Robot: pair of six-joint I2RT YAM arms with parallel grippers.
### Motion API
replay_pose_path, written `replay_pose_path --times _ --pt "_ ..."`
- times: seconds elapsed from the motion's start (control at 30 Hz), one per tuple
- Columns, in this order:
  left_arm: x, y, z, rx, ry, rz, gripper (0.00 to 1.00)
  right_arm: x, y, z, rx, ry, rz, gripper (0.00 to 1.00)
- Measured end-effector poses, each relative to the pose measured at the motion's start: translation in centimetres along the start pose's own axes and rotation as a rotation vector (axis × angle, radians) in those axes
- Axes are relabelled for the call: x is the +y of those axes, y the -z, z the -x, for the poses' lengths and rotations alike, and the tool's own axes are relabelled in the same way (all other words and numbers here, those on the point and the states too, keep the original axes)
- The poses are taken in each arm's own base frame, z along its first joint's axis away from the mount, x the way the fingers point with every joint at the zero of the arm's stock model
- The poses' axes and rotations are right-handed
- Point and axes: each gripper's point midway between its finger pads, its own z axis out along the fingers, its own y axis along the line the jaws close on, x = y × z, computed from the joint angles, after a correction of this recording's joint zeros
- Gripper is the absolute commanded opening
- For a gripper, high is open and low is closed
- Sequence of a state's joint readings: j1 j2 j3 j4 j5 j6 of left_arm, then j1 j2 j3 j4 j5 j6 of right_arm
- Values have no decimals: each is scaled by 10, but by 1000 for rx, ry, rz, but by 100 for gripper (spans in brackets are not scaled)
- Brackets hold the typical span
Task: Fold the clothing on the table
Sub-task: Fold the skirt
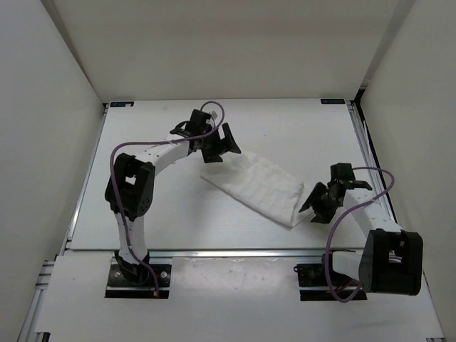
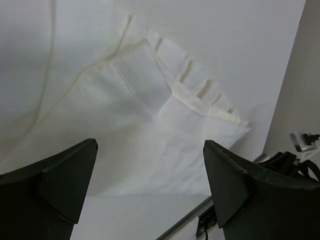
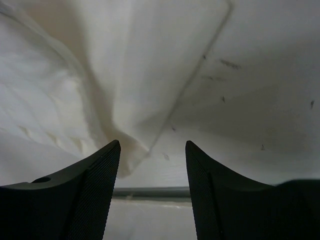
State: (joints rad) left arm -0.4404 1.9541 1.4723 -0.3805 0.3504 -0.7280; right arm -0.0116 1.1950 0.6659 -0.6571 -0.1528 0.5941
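Condition of the work area, seen from the front of the rig.

The clothing (image 1: 253, 187) lies flat on the table (image 1: 178, 214), right of centre. It forms a long white band set on a slant, its far end toward the middle of the table and its near end toward the right arm. The fabric is in more than one layer. In the left wrist view a flap with a straight seam line lies over the clothing (image 2: 125, 115), and a row of small pleats runs along one edge. Most of the surface is smooth.

The left tool (image 1: 222, 147) hangs over the far end of the band. Its jaws stand wide apart, released, with nothing between them. From its own camera the left tool (image 2: 150, 150) is above the fabric and clear of it.

The right tool (image 1: 317, 201) sits just beside the near end of the band. The jaws of the right tool (image 3: 152, 147) are parted and released. A creased corner of the clothing (image 3: 100, 75) lies below the gap, and neither jaw pinches it. Whether the tips touch the fabric cannot be told.

To the right of that corner the bare table (image 3: 260, 100) carries a few small dark specks. The metal rail (image 3: 150, 192) at the front edge shows below the jaws. Purple cables (image 1: 117, 153) loop along both arms.
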Motion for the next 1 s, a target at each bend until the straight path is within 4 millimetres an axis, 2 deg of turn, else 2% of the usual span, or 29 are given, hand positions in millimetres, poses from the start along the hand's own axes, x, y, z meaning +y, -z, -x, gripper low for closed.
replay_pose_path --times 0.1,0.17,0.27,0.5,0.6,0.63,0.73,0.77,0.8,1.0 --pt "-5 -6 -18 32 -26 -10 99 -15 -8 -29 105 -24 -30 61" --pt "-4 -9 -27 45 -35 -8 99 -14 -11 -35 133 -27 -16 61" --pt "3 -15 -27 34 -39 -5 99 -8 -15 -41 148 -18 25 61" --pt "58 -31 -25 1 1 123 99 0 -19 -46 131 -75 158 66" --pt "68 -29 -16 -32 6 148 99 2 -18 -44 107 -81 179 66" --pt "70 -28 -14 -43 7 154 99 3 -18 -43 101 -81 183 81" --pt "79 -21 -13 -64 13 179 99 9 -17 -37 72 -76 214 84" --pt "83 -17 -15 -67 18 187 99 10 -17 -35 58 -74 220 95" --pt "88 -12 -16 -70 29 195 98 12 -16 -34 54 -83 236 99" --pt "125 26 -29 -84 114 246 99 23 -17 -26 13 -89 308 99"
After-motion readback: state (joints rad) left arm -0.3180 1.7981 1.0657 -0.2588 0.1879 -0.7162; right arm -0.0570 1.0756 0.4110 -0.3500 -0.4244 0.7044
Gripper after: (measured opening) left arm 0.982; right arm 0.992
